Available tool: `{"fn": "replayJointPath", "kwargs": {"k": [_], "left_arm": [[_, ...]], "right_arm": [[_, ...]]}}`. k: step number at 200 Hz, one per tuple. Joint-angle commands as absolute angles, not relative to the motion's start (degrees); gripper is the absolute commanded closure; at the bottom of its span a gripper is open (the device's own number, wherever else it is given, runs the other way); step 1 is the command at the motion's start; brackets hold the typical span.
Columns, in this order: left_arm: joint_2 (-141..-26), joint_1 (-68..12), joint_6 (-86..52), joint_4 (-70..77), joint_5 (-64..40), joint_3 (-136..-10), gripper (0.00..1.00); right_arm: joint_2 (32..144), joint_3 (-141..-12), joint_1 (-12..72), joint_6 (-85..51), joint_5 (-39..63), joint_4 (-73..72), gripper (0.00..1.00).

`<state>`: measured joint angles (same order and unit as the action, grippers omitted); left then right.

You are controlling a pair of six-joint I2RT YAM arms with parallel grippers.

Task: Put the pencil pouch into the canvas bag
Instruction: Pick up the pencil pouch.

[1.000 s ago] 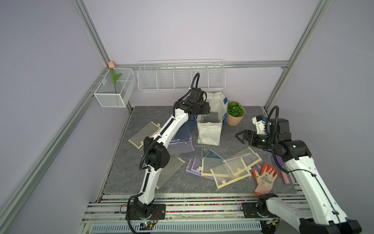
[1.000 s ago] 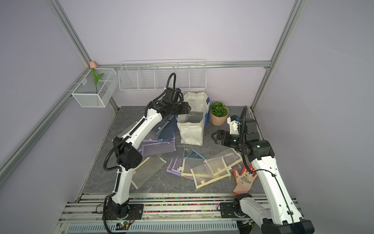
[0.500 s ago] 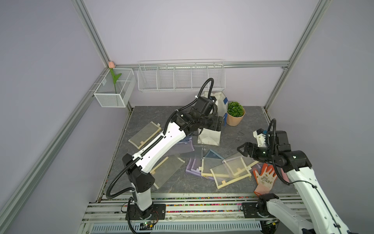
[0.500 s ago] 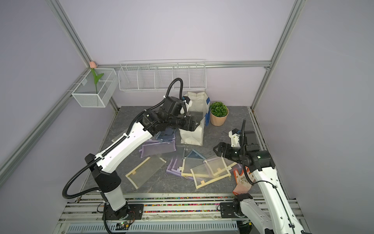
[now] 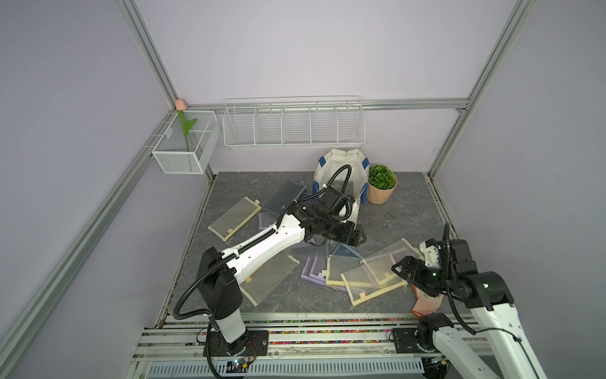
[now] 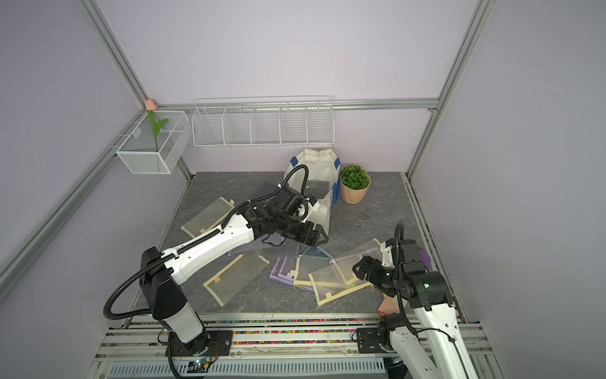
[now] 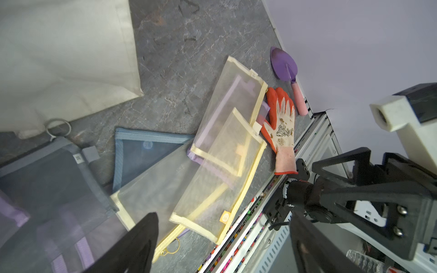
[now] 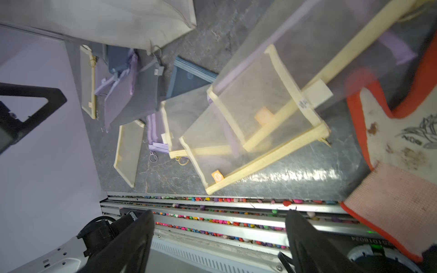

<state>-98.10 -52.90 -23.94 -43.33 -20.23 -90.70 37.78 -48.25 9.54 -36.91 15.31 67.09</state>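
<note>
Pencil pouches (image 5: 370, 279) lie strewn flat over the desk (image 5: 403, 210) in both top views, and a grey pouch (image 6: 317, 187) appears to sit inside the canvas bag (image 6: 313, 160) by the back wall. The left pincer (image 5: 359, 239) hangs spread and empty just in front of the bag. The right pincer (image 5: 396, 270), likewise released, hovers over the near pile. In the left wrist view, a blue pouch (image 7: 137, 160) lies on the desk ahead of the parted jaws. In the right wrist view, a yellow pouch (image 8: 255, 146) lies ahead, its long axis slanting across the jaw gap; the right arm looks the nearer to it.
</note>
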Motion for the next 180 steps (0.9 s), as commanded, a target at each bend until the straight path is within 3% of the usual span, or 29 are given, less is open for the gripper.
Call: {"fn": "replayJointPath", "kwargs": {"k": [1,72,180], "left_arm": [[-94.71,-53.97,-23.51,-40.90,-23.16,-86.41,0.13],[-94.01,-54.05,-23.74,-34.30,-27.50,-76.81,0.12],[-113.73,-52.58,-22.85,-30.37,-30.68,-85.78,0.13]], "right_arm": [[36.38,-46.55,9.93,-40.20,12.54,74.20,0.11],[35.96,-42.80,10.20,-42.86,12.42,73.31,0.12],[53.07,-27.75,10.46,-48.52,17.06,36.78,0.12]]}}
